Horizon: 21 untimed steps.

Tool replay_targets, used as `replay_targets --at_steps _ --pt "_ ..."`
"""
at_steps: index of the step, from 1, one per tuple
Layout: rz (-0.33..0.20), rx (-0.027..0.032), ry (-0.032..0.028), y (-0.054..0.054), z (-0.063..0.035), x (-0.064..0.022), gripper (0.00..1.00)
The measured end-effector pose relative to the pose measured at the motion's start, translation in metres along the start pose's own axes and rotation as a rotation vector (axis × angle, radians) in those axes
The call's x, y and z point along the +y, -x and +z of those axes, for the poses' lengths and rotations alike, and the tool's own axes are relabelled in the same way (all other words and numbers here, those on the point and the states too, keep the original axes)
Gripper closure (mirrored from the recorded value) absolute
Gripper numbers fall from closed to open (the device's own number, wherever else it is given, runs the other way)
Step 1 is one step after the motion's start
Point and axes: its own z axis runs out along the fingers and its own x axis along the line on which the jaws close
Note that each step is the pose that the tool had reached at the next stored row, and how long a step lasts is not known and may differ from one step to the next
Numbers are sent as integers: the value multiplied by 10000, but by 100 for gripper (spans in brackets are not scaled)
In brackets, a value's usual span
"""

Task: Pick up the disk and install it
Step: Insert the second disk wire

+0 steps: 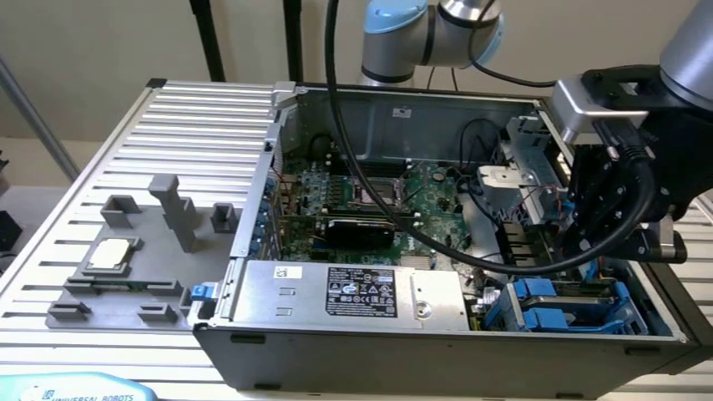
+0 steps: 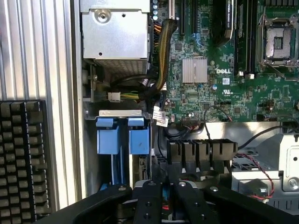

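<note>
The gripper (image 1: 593, 247) was seen low inside the open case (image 1: 446, 338), at the exterior view's right, just beside the drive bay (image 1: 624, 313). In the wrist view its black fingers (image 2: 147, 201) were drawn nearly together, with only a narrow gap left. A thin blue strip was caught in that gap. It was judged to be some thin thing, though little of it could be made out. Only some thin thing was therefore placed between the jaws, near the bay and over the floor of the case.

The step in hand was judged to be the picking up of the disk. Seating had not yet been done. Any further move would call for the gripper to be kept square to the bay rails and clear of the loose cables (image 2: 161, 60) close by.

Two blue carriers (image 2: 121, 135) were seen standing upright in the bay, smooth moulded plastic with squared ends. The bay walls were of bare folded sheet metal. The board (image 2: 224, 79) was green and crowded, with finned silver heatsinks and a square socket. The supply (image 1: 346, 292) was a plain grey metal box with a black label. The table (image 1: 167, 125) was ribbed aluminium, and a small square silver chip (image 1: 112, 253) lay on a grey fixture there, well apart from the gripper.
</note>
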Motion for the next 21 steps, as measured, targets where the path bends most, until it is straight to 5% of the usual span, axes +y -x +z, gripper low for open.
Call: replay_targets --at_steps 7,21 --pt "-4 0 -49 -27 122 2 84" --pt "-5 16 -77 -124 201 -19 84"
